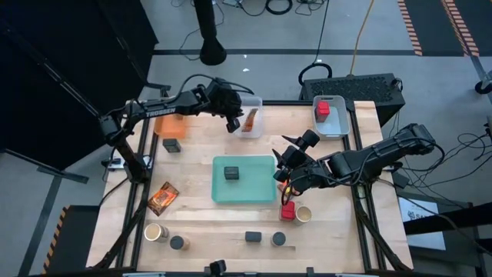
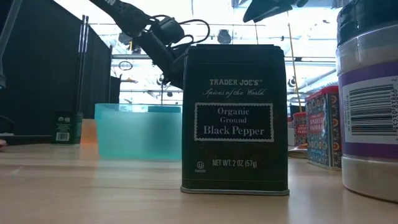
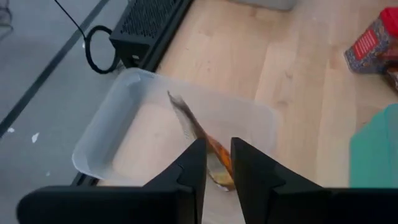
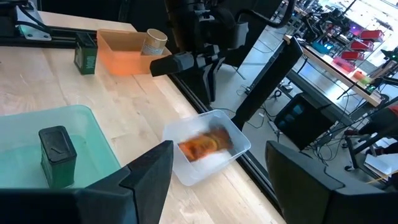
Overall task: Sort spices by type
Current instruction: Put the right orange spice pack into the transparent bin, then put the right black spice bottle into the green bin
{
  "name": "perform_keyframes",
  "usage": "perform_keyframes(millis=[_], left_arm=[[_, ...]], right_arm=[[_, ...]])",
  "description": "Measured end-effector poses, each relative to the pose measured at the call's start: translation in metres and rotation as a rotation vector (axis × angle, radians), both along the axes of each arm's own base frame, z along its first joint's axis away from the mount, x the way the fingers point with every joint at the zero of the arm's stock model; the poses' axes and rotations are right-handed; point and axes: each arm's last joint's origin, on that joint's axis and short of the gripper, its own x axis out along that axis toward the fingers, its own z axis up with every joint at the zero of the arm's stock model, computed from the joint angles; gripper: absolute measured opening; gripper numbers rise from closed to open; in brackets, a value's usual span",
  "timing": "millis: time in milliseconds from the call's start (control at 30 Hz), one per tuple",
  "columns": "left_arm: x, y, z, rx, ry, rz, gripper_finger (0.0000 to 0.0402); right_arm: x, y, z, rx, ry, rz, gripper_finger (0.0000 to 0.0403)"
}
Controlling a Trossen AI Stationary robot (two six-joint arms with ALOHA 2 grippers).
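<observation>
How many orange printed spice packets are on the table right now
2. One packet leans inside the clear bin at the far edge, under the left gripper. The other packet lies flat on the table's left side. Others may be hidden.

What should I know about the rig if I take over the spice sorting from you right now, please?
Left claw: slightly parted above the clear bin; an orange packet is in that bin, not gripped.
Right claw: open, empty, at the right edge of the teal tray.
Done: one red cube in the blue bin; one tan jar in the orange bin.
Left: dark tin on the tray, second packet, dark block beside the orange bin, second red cube, and the jars and blocks along the near edge.
</observation>
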Motion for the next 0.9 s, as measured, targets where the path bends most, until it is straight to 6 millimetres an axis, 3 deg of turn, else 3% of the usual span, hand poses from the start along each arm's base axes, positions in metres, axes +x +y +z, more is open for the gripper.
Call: perform_keyframes(millis=[167, 367, 533, 667, 900], left_arm=[[0.000, 0.000, 0.012, 0.042, -0.070, 0.000, 0.0079], [-0.012, -0.019, 0.051, 0.101, -0.172, -0.026, 0.0080], [-0.020, -0.055, 0.085, 0.093, -0.284, -0.075, 0.0080], [-0.021, -0.097, 0.102, 0.078, -0.327, -0.186, 0.0080], [-0.027, -0.163, 0.099, -0.026, -0.202, -0.257, 0.0080]], right_arm=[[0.000, 0.000, 0.000, 0.000, 0.001, 0.000, 0.0240], [0.000, 0.000, 0.000, 0.000, 0.001, 0.000, 0.0240], [0.000, 0.000, 0.000, 0.004, -0.003, -0.003, 0.0240], [0.000, 0.000, 0.000, 0.002, -0.001, -0.002, 0.0240], [-0.002, 0.002, -0.002, -0.020, 0.038, 0.017, 0.0240]])
